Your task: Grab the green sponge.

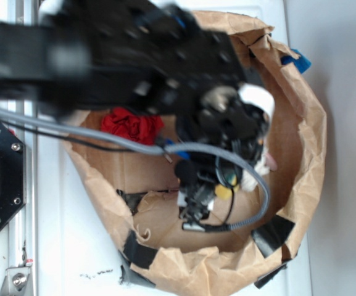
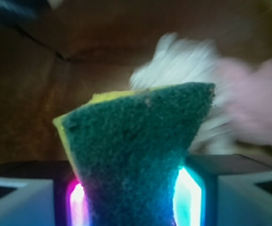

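A: Where's the green sponge (image 2: pixel 136 155)?

B: Right between my fingers. Wrist view: dark green scouring face toward the camera, thin yellow foam edge along its top and left side, lower part pinched narrow between the two pads (image 2: pixel 190 193), which glow pink and cyan. My pincer (image 2: pixel 132 200) is closed on it, not wide.

A: And from outside?

B: Only a bit of yellow shows at my pincer (image 1: pixel 218 185), inside the brown paper bag (image 1: pixel 301 154) on the white worktop (image 1: pixel 66 246). Blurry there, but the sponge hangs clear of the bag floor.

A: Arm pose?

B: Arm (image 1: pixel 134 55) reaches in from the worktop's left edge, wrist bent down into the bag, grey cable (image 1: pixel 258 185) looping beside it.

A: Neighbours?

B: White paper wad (image 2: pixel 187 61) just behind the sponge, something pink (image 2: pixel 256 103) right of it. Red cloth ball (image 1: pixel 131 125) near the bag's left wall.
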